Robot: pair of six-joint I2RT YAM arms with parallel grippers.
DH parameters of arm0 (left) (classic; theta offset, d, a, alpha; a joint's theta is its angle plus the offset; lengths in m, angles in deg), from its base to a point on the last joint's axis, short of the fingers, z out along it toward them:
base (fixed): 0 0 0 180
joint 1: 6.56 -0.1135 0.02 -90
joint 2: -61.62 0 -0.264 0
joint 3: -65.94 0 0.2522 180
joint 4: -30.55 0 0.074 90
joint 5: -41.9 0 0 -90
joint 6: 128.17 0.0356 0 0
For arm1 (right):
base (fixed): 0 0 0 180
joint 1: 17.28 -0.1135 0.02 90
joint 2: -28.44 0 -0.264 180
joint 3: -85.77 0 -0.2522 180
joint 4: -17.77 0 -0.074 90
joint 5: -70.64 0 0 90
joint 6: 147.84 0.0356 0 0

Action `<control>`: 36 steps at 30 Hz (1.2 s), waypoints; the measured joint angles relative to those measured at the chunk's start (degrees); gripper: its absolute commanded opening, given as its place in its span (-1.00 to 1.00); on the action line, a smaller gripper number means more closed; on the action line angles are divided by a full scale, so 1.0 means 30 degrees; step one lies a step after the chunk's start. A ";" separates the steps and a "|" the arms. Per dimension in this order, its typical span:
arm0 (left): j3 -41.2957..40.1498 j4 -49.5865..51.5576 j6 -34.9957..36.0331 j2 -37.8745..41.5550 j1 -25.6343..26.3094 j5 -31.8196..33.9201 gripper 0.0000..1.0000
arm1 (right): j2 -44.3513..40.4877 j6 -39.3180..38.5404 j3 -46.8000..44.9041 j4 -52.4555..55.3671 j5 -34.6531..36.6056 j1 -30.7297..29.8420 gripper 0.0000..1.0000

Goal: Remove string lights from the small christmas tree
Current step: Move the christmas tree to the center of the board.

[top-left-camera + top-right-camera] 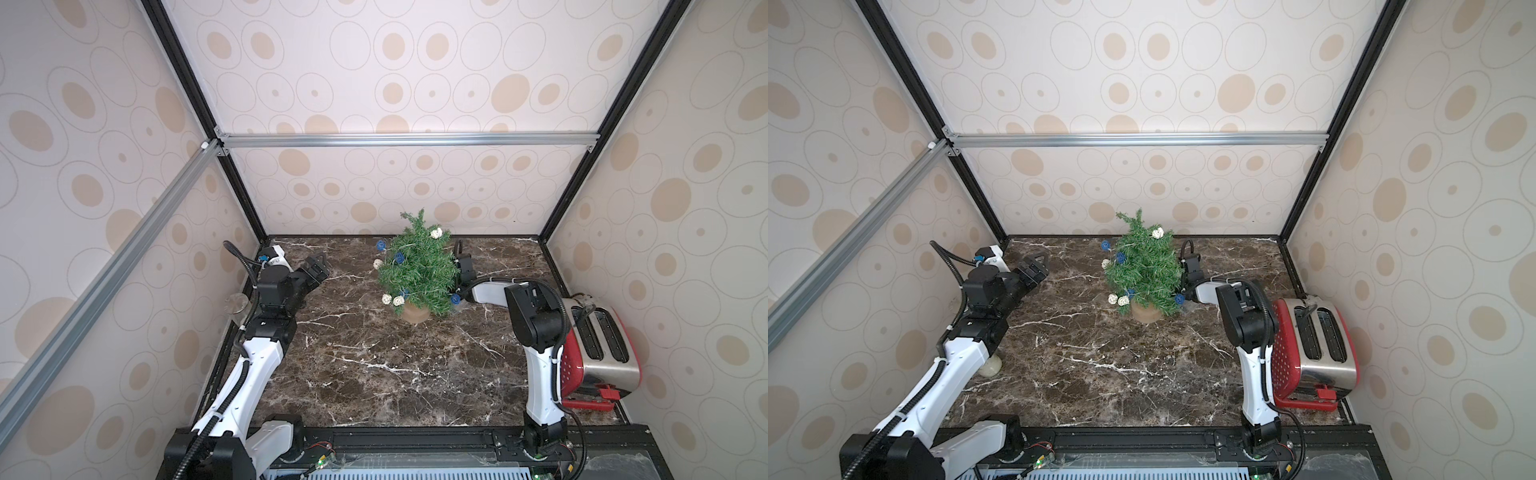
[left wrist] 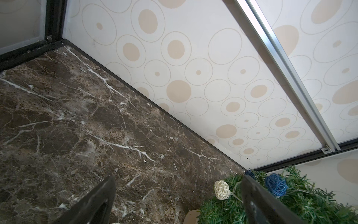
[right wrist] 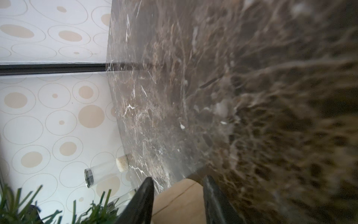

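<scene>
Nothing was off yet: the string lights (image 1: 435, 233) lay draped over the small christmas tree (image 1: 419, 266), standing at 12 o'clock on the table (image 1: 374, 353). The left gripper (image 1: 319, 266) gaped wide and empty at the tree's 9 o'clock. The right gripper (image 3: 178, 178), half-narrowed, was close beside the pot (image 3: 174, 203) at 3 o'clock.

No text, label, brand, number or sign can be read in any view. A tiny white mark (image 1: 262, 323) sits on the black joint housing of the left arm, and it is too small to make out.
</scene>
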State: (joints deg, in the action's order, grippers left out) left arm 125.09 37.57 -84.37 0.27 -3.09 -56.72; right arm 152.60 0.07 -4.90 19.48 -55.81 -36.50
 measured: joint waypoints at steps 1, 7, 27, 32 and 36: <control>0.0000 0.0073 0.0000 0.0029 0.0066 -0.0117 0.98 | 0.0000 0.0117 -0.0095 -0.0182 0.0080 -0.0153 -0.11; 0.0000 0.0597 0.0000 0.0080 0.0342 -0.0648 0.98 | -0.0379 0.0423 -0.0801 -0.0678 0.0714 -0.0335 0.07; 0.1035 0.1734 0.0794 0.0146 0.0372 -0.0860 0.99 | -0.5049 -0.1362 -0.1413 0.2106 0.4306 0.2353 0.31; 0.1056 0.1887 0.1071 0.0182 0.0372 -0.0860 0.99 | -0.5909 -0.1741 -0.1676 0.2849 0.5552 0.2484 0.34; 0.1064 0.1967 0.1275 0.0204 0.0372 -0.0882 0.99 | -0.6943 -0.2208 -0.1880 0.3694 0.7031 0.2696 0.37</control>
State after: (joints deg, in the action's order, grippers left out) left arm 128.28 43.47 -80.54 0.89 -1.98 -59.36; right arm 131.77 -6.55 -10.54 30.56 -34.71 -28.42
